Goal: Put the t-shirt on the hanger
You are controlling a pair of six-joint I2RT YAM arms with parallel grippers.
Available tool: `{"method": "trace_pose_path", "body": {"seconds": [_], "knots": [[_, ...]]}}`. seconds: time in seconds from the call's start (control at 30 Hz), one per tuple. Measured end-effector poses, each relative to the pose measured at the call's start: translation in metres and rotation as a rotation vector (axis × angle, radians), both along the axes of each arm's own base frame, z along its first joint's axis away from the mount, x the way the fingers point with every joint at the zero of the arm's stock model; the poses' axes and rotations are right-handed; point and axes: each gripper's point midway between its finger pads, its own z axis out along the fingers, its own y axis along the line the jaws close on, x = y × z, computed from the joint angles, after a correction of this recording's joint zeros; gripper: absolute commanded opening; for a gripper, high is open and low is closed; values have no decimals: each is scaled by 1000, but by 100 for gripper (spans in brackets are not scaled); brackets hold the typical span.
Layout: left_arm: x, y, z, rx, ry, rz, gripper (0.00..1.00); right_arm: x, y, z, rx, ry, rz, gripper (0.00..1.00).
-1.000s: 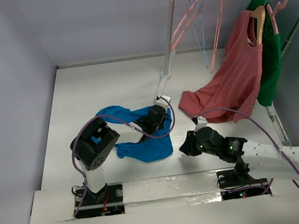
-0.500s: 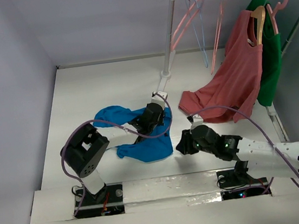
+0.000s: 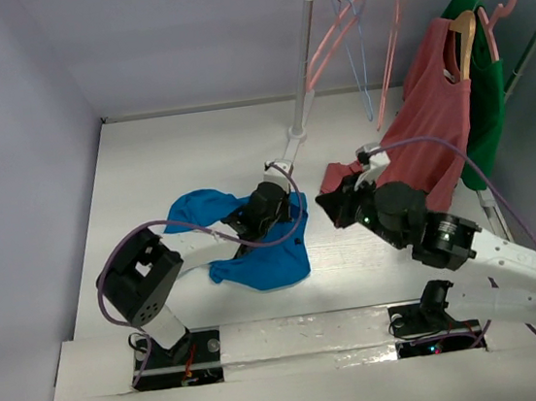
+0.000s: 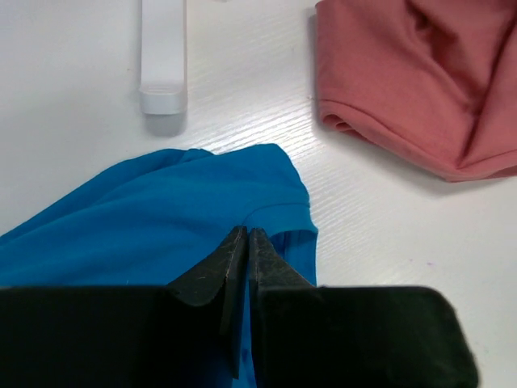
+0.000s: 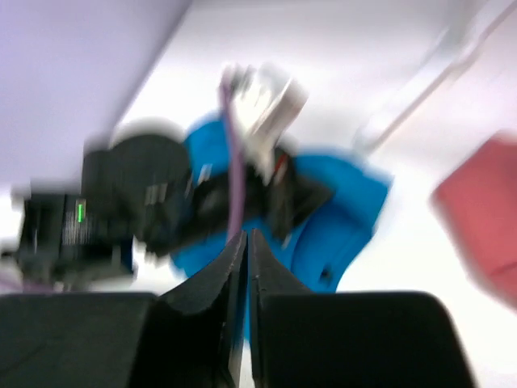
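Right pincer [image 3: 332, 204], closed, higher now beside salmon top [image 3: 434, 121]; left pincer [image 4: 246, 240] tight on t-shirt [image 4: 161, 210].

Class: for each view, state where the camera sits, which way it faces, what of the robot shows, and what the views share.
Top external: above and behind the bases, facing down on the table; both arms show.
Left wrist: low, facing past the shut left claw onto the t-shirt and salmon top.
Right wrist: raised, blurred, facing past the right claw toward the left arm.
Shared: all three show the t-shirt.
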Motion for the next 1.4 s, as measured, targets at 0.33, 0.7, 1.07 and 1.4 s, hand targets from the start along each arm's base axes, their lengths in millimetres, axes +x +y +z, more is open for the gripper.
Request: {"method": "trace_pose_path", "body": {"seconds": [0.33,0.7,1.07,1.4], "knots": [[-11,0,31,-118,-9,-17,0,110,-114,141,-98,-277,-515,40],[-21,12,45,-188,-22,-42,0,214,-195,196,-229,-268,-700,58],[-31,10,54,-237,-28,-89,0,281,-200,127,-349,-91,-668,46],[-35,11,67,-273,-52,-104,0,283,-213,120,-378,-72,-697,37]]}}
